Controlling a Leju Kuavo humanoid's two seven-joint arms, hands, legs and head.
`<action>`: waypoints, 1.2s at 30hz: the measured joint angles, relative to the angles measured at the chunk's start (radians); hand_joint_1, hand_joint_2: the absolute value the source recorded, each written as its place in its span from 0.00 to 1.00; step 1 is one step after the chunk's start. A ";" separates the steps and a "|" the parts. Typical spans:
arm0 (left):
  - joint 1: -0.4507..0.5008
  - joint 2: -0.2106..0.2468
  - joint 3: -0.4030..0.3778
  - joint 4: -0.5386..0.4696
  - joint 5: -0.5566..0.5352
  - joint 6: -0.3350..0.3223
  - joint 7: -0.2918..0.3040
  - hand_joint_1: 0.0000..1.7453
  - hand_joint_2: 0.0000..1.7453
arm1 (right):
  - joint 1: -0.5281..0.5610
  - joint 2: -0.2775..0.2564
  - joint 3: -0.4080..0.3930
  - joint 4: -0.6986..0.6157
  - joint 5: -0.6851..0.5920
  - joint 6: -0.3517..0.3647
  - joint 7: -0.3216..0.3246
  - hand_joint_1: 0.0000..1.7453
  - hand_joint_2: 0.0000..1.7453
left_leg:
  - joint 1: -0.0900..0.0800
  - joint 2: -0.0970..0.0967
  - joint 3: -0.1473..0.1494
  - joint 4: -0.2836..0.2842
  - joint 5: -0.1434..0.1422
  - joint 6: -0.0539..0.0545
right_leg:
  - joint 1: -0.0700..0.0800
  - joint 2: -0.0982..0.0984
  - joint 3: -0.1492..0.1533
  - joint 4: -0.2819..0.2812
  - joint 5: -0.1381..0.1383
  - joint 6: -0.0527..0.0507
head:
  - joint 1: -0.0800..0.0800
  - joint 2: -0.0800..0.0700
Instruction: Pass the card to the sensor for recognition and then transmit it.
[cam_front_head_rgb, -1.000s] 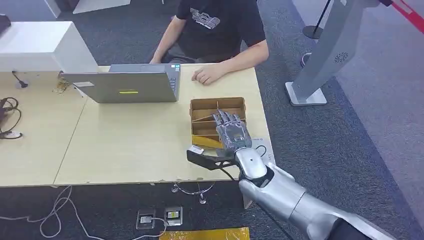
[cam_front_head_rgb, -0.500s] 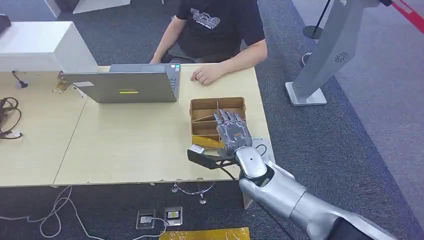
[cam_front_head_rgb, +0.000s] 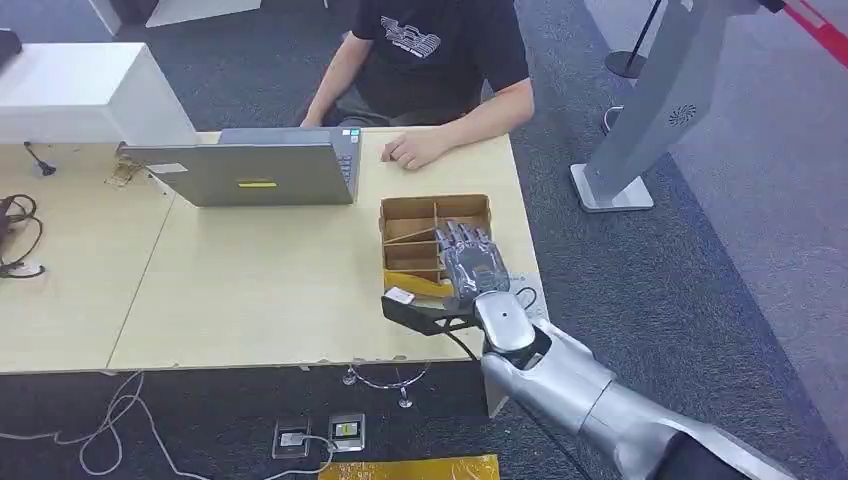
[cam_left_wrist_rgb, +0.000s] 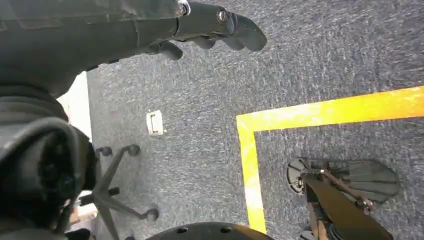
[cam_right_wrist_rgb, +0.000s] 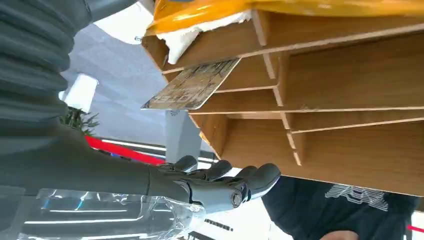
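— One card (cam_right_wrist_rgb: 192, 86) is seen in the right wrist view, lying tilted in a compartment of the cardboard box (cam_front_head_rgb: 434, 240), its corner sticking out past a divider.

— Is it held by anything?

— No. The right robot hand (cam_front_head_rgb: 472, 266) is stretched flat over the box with its fingers (cam_right_wrist_rgb: 250, 179) extended and apart, and nothing is gripped; the card is left untouched beside it.

— And what is found near the box?

— A black camera mount on the right wrist is held just beside it at the tabletop (cam_front_head_rgb: 260, 290) edge, with a small white tag (cam_front_head_rgb: 400, 296) on top.

— The other side?

— The left robot hand (cam_left_wrist_rgb: 210, 27) is hung over grey carpet (cam_left_wrist_rgb: 310, 55) marked with yellow tape (cam_left_wrist_rgb: 320, 112), fingers loosely extended, nothing held.

— Farther off?

— A laptop (cam_front_head_rgb: 250, 170) is set open before a seated person (cam_front_head_rgb: 430, 60), whose hand (cam_front_head_rgb: 412, 150) is rested on the tabletop.
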 joint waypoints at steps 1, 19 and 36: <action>0.000 0.000 0.000 0.000 0.002 0.000 0.000 0.00 0.00 | 0.000 0.000 -0.002 0.002 0.000 0.000 0.000 0.00 1.00 | 0.000 0.000 0.000 0.000 0.000 0.000 | 0.000 0.000 0.000 0.000 0.000 0.000 | 0.000 0.000; 0.000 -0.001 0.010 0.000 0.020 0.023 -0.021 0.00 0.00 | -0.011 0.010 -0.020 0.053 0.004 -0.014 -0.013 0.00 1.00 | 0.000 0.000 0.000 0.000 0.000 0.000 | 0.000 0.000 0.000 0.000 0.000 0.000 | 0.000 0.000; 0.001 -0.001 0.010 0.000 0.020 0.007 -0.018 0.00 0.00 | -0.011 0.013 -0.037 0.091 -0.003 -0.011 -0.022 1.00 1.00 | 0.000 0.000 0.000 0.000 0.000 0.000 | 0.000 0.000 0.000 0.000 0.000 0.000 | 0.000 0.000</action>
